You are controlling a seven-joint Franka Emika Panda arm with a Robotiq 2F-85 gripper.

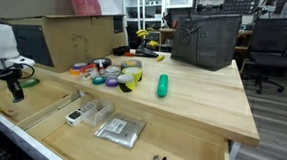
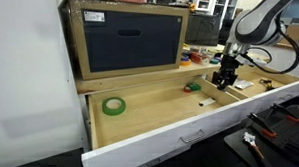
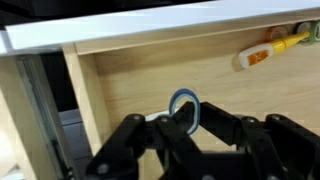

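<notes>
Wrist view: the gripper (image 3: 182,128) enters from the lower edge with its jaws drawn narrow, pinching the lower part of a blue ring (image 3: 184,92). The ring stands upright between the fingertips, and its upper arc rises clear of them. Beneath lies the wooden floor of an open drawer (image 3: 130,78). A white glue bottle with a yellow nozzle (image 3: 268,52) rests well apart from the ring, close to the drawer's white edge. In both exterior views the gripper (image 1: 16,82) (image 2: 225,79) hangs over one end of the drawer, and the ring is too small to make out there. A green tape roll (image 2: 113,106) lies flat near the drawer's opposite end. On the worktop (image 1: 202,99) above the drawer, a green bottle (image 1: 163,85) lies near the middle and a grey bag (image 1: 206,39) stands by the far edge.
</notes>
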